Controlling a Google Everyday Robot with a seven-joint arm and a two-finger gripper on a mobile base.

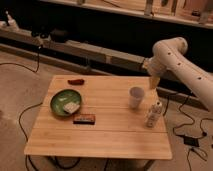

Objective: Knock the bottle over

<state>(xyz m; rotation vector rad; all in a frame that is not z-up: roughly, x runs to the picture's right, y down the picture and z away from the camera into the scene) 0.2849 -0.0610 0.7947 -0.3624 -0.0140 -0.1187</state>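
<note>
The bottle (153, 114) is small, slim and whitish with a mottled dark label and a white cap. It stands upright near the right edge of the wooden table (105, 132), just in front and right of a plain white cup (135, 97). My gripper (153, 83) hangs from the white arm (175, 59) above the table's far right corner, beyond the cup and higher than the bottle's cap. It touches neither.
A green plate (56, 101) holding a pale piece of food lies at the left. A dark snack bar (84, 119) lies in front of it. A small red object (76, 81) lies near the far left edge. Cables run over the floor around the table.
</note>
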